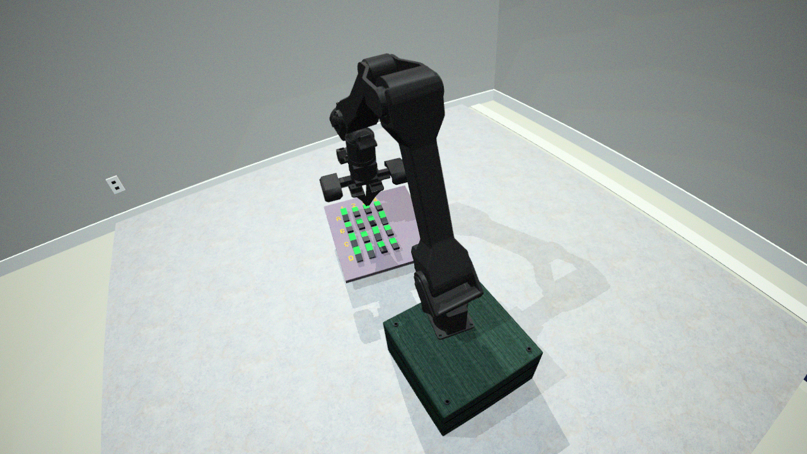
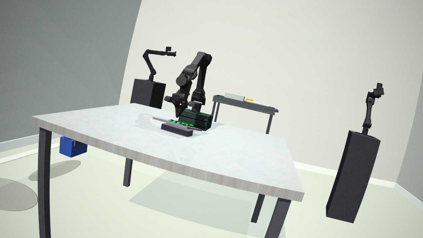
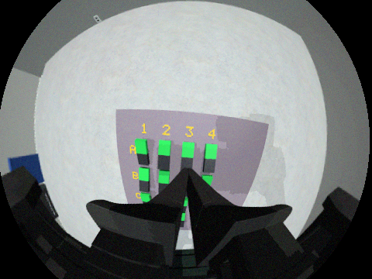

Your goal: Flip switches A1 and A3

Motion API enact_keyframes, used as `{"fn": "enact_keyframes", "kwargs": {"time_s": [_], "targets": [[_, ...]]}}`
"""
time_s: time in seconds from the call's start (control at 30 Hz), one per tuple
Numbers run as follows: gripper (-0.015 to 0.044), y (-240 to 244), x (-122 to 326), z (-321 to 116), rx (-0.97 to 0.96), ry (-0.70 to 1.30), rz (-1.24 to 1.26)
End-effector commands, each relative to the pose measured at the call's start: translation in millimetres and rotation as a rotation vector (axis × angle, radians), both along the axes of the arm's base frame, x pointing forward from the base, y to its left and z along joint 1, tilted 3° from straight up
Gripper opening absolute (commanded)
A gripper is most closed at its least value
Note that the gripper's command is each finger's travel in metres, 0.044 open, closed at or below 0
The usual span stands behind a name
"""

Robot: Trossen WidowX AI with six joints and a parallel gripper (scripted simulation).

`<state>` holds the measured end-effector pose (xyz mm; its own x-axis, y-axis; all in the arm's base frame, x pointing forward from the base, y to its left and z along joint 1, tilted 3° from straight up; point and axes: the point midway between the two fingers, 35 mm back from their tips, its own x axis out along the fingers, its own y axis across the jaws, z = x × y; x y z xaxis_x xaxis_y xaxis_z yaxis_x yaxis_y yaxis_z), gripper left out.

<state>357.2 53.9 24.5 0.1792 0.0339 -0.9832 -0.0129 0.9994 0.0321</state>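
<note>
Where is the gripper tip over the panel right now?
In the wrist view the shut gripper points at column 3, its tip just below the A3 switch, with A2 left and A4 right.

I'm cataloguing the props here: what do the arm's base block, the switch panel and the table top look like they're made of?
Base block: looks like dark green stained wood, with a fine grain and a screw dot at each corner.
Switch panel: flat matte mauve slab, probably plastic or painted board, with yellow printed labels.
Table top: pale mottled surface, stone-like or laminate; its edge shows streaks like wood grain.
</note>
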Motion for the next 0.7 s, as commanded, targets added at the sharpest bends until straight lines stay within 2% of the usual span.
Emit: {"fn": "enact_keyframes", "kwargs": {"time_s": [0.0,0.67], "targets": [[0.0,0.0,-1.0,-8.3,-0.002,0.011,0.005],[0.0,0.2,0.0,-15.7,-0.002,0.011,0.005]]}}
